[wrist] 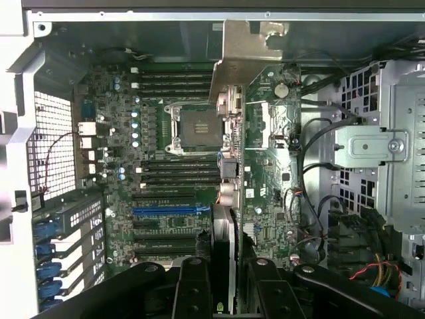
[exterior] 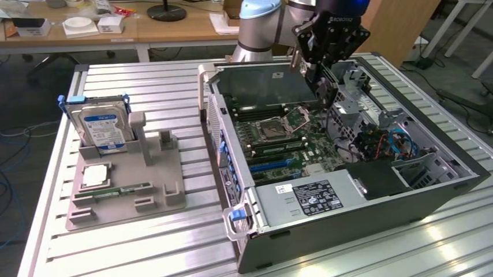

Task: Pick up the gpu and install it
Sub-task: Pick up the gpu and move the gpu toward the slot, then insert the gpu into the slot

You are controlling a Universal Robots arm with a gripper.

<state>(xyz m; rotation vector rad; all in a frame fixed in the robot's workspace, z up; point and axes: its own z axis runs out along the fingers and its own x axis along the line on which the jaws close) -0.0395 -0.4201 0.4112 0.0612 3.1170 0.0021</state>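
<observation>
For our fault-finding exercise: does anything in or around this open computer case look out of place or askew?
Only the gpu: it hangs edge-down in the gripper over the motherboard, apparently seated in no slot. Nothing looks spilled or broken.

- I see my arm (exterior: pixel 260 26) rising at the far side of the scene, its silver and pale blue joint just toward the exterior view's left of the tool.
- The wrist (exterior: pixel 339 14) sits above the black gripper (exterior: pixel 316 83), which points straight down.
- In the wrist view the gripper (wrist: pixel 227 289) looks down along its own axis, with two black fingers (wrist: pixel 191 292) standing side by side and a narrow gap between them.
- The jaws are closed onto the gpu (wrist: pixel 226 232), which I see edge-on between them and running away from the tool.
- In the exterior view the gpu (exterior: pixel 269 86) hangs from the fingertips, its flat face toward the exterior view's left.
</observation>
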